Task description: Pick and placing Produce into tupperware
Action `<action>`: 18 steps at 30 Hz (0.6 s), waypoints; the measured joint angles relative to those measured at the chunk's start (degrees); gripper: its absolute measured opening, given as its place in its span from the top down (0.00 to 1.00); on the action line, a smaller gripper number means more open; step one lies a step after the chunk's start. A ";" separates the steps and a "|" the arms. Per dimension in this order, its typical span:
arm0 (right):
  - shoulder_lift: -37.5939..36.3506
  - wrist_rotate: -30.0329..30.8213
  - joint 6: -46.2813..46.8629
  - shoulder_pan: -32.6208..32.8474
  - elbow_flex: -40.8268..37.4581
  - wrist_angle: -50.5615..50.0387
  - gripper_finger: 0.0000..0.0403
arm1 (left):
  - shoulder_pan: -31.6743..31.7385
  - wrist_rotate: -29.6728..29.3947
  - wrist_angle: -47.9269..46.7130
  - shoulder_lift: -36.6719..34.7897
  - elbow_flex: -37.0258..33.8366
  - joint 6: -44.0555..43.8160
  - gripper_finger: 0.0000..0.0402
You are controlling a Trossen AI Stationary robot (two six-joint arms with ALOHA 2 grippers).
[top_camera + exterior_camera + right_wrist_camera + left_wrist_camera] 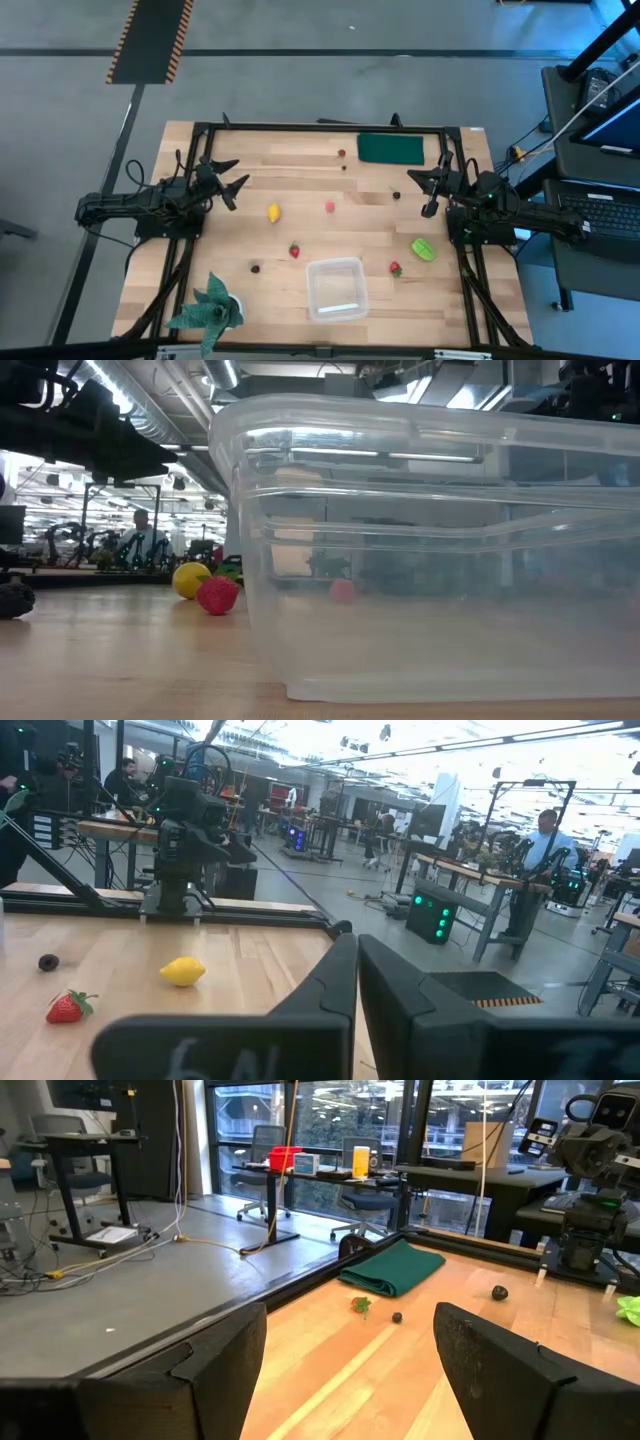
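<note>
The clear tupperware [336,288] stands on its base near the table's near edge and fills the low view [430,550]. Toy produce lies scattered on the wood: a yellow lemon [273,212], a pink berry [330,207], two red strawberries [294,250] [395,268], a light green piece [423,249] and tiny dark ones [255,268] [396,195]. My left gripper [225,180] hovers open at the table's left, left of the lemon. My right gripper [430,190] waits at the right with its fingers together [358,945]. Neither holds anything.
A dark green pad [390,148] lies at the far edge, with two tiny pieces [341,154] [344,167] beside it. A teal leafy plant [210,310] stands at the near left corner. A black frame rail runs round the table. People show in the room beyond.
</note>
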 joint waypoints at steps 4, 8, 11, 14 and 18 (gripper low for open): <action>0.00 0.00 0.01 0.02 0.00 0.02 0.96 | 0.01 -0.01 0.00 0.01 0.00 0.00 0.30; 0.00 0.00 0.00 0.01 0.00 0.01 0.96 | 0.01 -0.01 0.00 0.02 0.00 0.00 0.30; 0.00 0.02 0.00 0.01 0.00 0.02 0.96 | 0.01 -0.01 0.00 0.02 0.00 0.00 0.30; 0.00 0.00 -0.01 0.02 0.00 0.00 0.96 | 0.00 -0.01 0.00 0.00 0.00 0.00 0.30; 0.02 0.02 -3.16 -0.02 0.00 0.55 0.96 | 0.01 -0.01 0.00 0.02 0.00 0.00 0.30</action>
